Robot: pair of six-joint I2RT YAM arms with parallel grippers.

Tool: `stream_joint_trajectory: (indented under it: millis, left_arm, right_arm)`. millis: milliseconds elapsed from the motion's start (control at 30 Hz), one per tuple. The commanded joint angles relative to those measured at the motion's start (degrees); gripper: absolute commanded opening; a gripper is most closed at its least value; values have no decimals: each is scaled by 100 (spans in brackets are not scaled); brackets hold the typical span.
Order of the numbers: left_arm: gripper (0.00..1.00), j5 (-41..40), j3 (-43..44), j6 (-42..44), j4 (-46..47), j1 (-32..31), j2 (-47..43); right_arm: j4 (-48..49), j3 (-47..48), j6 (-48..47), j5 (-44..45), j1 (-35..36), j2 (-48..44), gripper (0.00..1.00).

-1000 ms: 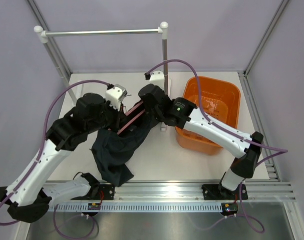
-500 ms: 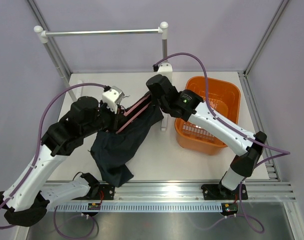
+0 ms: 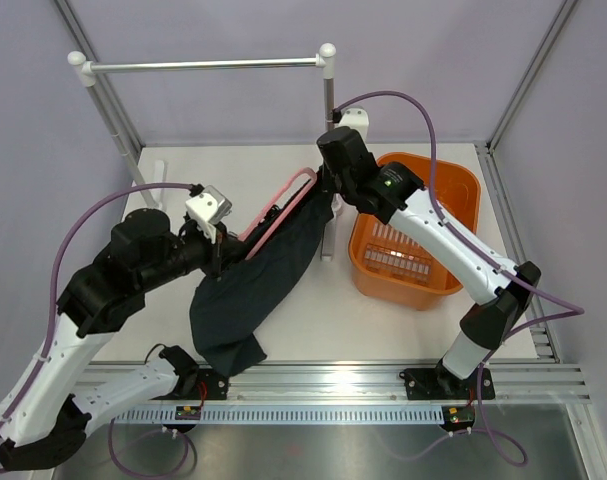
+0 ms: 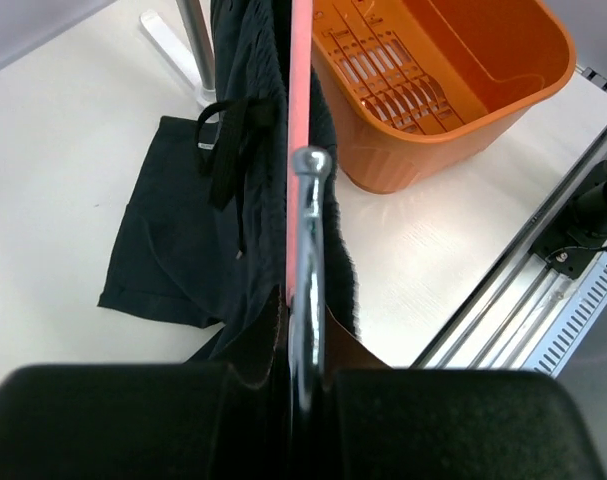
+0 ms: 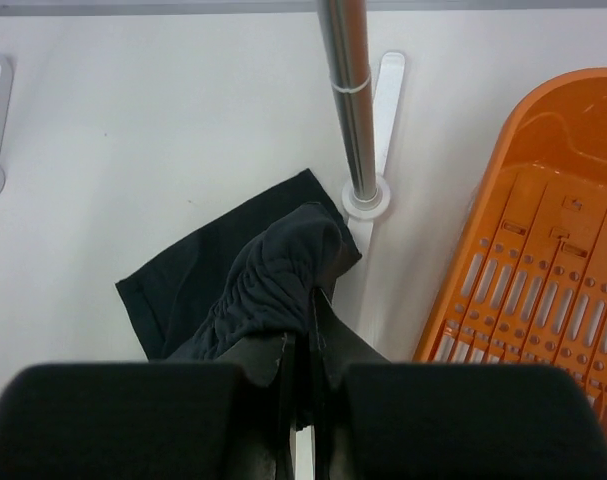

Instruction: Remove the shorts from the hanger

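The pink hanger (image 3: pixel 279 207) is held slanted above the table, its far loop end bare. My left gripper (image 3: pixel 217 252) is shut on the hanger's metal hook (image 4: pixel 309 240); the pink bar (image 4: pixel 300 110) runs straight away from the fingers. The dark navy shorts (image 3: pixel 253 290) hang from the hanger's far part down to the table near the front edge. My right gripper (image 3: pixel 330 194) is shut on the bunched waistband (image 5: pixel 278 270) at the hanger's far end, beside the rail post. The shorts also show in the left wrist view (image 4: pixel 178 235).
The orange basket (image 3: pixel 453 190) stands at the right, just past the right arm, and shows in both wrist views (image 4: pixel 463 80) (image 5: pixel 573 200). The grey metal rail (image 3: pixel 203 65) spans the back; its right post (image 5: pixel 348 110) and white foot stand next to the right gripper.
My right gripper has moved back and right with the waistband in it. My left arm has moved the hook only a little. More of the pink frame now shows bare.
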Motion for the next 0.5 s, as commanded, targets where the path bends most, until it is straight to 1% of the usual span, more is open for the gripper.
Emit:
stream_joint_trajectory:
  millis: [0, 100, 133, 200, 233, 333, 367, 433, 467]
  left_arm:
    - [0, 63, -27, 11, -267, -25, -222]
    - [0, -271, -27, -138, -65, -24, -213]
    - [0, -367, -27, -243, 48, -25, -205]
    - [0, -561, -27, -384, 198, -24, -178]
    - [0, -623, -36, -437, 390, -25, -178]
    - [0, -746, -54, -630, 787, -25, -126]
    - [0, -920, -62, -692, 875, -25, -117]
    - [0, -1079, -54, -832, 1156, -16, -56]
    - [0, -1263, -54, -885, 1235, -16, -46]
  right_arm:
    - [105, 214, -44, 402, -294, -64, 0]
    - [97, -14, 158, 148, -294, -239, 0]
    - [114, -111, 193, -71, -276, -292, 0]
    - [184, -436, 308, -178, -206, -503, 0]
    - [219, -646, 325, -109, -32, -574, 0]
    - [237, -867, 404, 94, 399, -759, 0]
    - [246, -894, 448, 120, 766, -776, 0]
    - [194, -938, 545, 261, 1129, -811, 0]
    - [176, -947, 650, 322, 1487, -820, 0]
